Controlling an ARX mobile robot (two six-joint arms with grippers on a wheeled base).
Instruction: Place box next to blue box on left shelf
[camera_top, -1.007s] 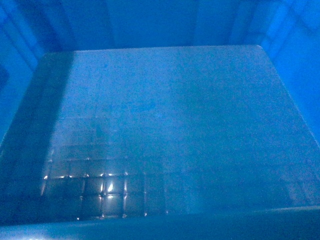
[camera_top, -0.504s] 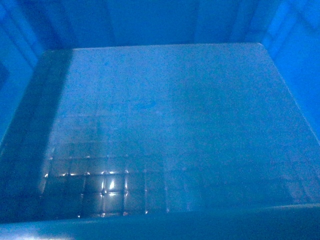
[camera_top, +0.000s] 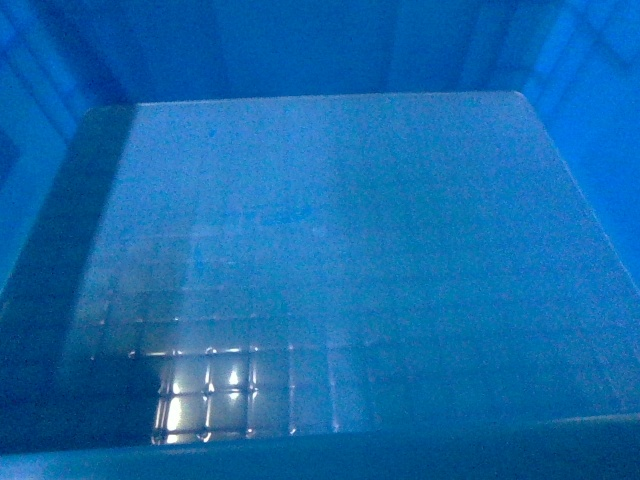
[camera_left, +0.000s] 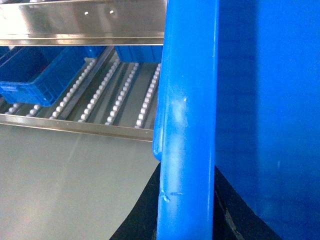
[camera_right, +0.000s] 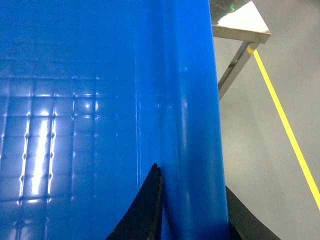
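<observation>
The box (camera_top: 320, 250), a large bright-blue crate, fills the head view; I look down onto its grid-patterned floor and deep walls. My left gripper (camera_left: 187, 169) is shut on the box's thick left rim (camera_left: 187, 100), one black finger on each side. My right gripper (camera_right: 191, 176) is shut on the right rim (camera_right: 192, 100) in the same way. In the left wrist view a blue box (camera_left: 30, 75) rests on the roller shelf (camera_left: 115, 95) to the left of the held box, with open rollers between them. Neither gripper shows in the head view.
A second blue container (camera_left: 137, 52) sits deeper on the shelf under a steel upper rail (camera_left: 85, 20). The shelf's front rail (camera_left: 75, 127) borders grey floor (camera_left: 60, 185). To the right are a steel frame leg (camera_right: 235, 65) and a yellow floor line (camera_right: 285, 120).
In the head view the box's floor has shifted slightly and the bright reflections on its grid have moved lower. Both grips are unchanged.
</observation>
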